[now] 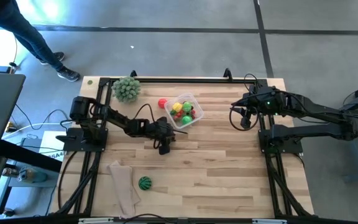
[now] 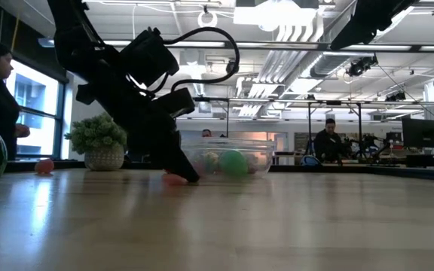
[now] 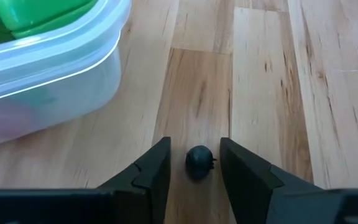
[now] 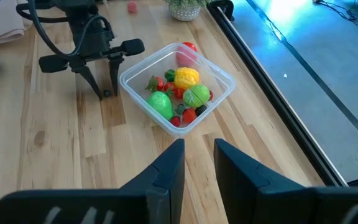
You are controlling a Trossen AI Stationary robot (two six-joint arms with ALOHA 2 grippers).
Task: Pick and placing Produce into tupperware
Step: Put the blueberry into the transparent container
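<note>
Produce sits mostly in the tupperware [image 1: 186, 112], far-centre on the wooden table [image 1: 229, 168]: a yellow piece [image 4: 186, 76], green pieces [image 4: 197, 96] and small red bits show through the clear walls. Loose items outside: a red piece [image 1: 162, 103] just left of the tupperware, a striped watermelon ball [image 1: 144, 183] near the front left, beside a beige cloth [image 1: 124, 185]. One tiny dark berry [image 3: 198, 162] lies on the bare wood just beside the container.

Left gripper [image 1: 164, 147] is down at the table, near and left of the tupperware. Its fingers [image 3: 153, 171] stand either side of the berry with a gap visible on both sides; not touching it, jaws partly open. Fingertips are at table level in the low view.

Right gripper [image 1: 244, 122] hangs at the right side of the table, well apart from the container. Its fingers [image 4: 166, 171] are parted a little with nothing between them.

A pale-green potted plant [image 1: 127, 88] sits at the far left corner of the table. A person's legs [image 1: 39, 45] are on the floor beyond that corner. Another person [image 2: 327, 140] shows in the room behind.
</note>
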